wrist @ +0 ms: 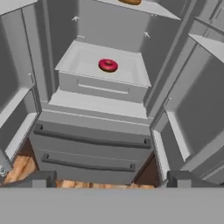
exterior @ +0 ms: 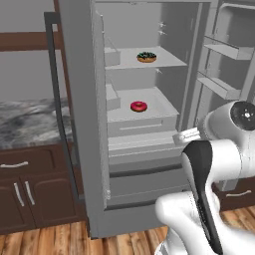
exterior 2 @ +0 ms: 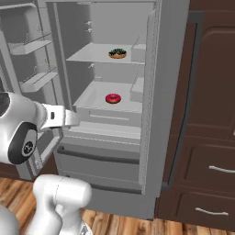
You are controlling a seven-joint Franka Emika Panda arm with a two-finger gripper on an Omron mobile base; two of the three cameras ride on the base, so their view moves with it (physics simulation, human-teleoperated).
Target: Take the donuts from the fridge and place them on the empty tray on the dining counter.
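The grey fridge (exterior: 82, 109) stands with both doors swung wide. A chocolate-frosted donut (exterior: 146, 57) (exterior 2: 117, 53) lies on the upper shelf. One shelf lower, a red-frosted donut (exterior: 139, 106) (exterior 2: 113, 98) (wrist: 108, 65) rests on a white shelf above a drawer. My gripper (wrist: 111, 180) is open and holds nothing. It hangs in front of the fridge, well short of the red donut and above the level of its shelf, pointing into the compartment. The tray and the dining counter are out of view.
Door bins (exterior: 225, 50) (exterior 2: 30, 46) jut out on either side of the opening. Two lower drawers (wrist: 89, 141) with dark handles sit under the shelves. A marbled worktop (exterior: 25, 122) over brown cabinets lies left of the fridge, and dark cabinets (exterior 2: 206, 137) stand right.
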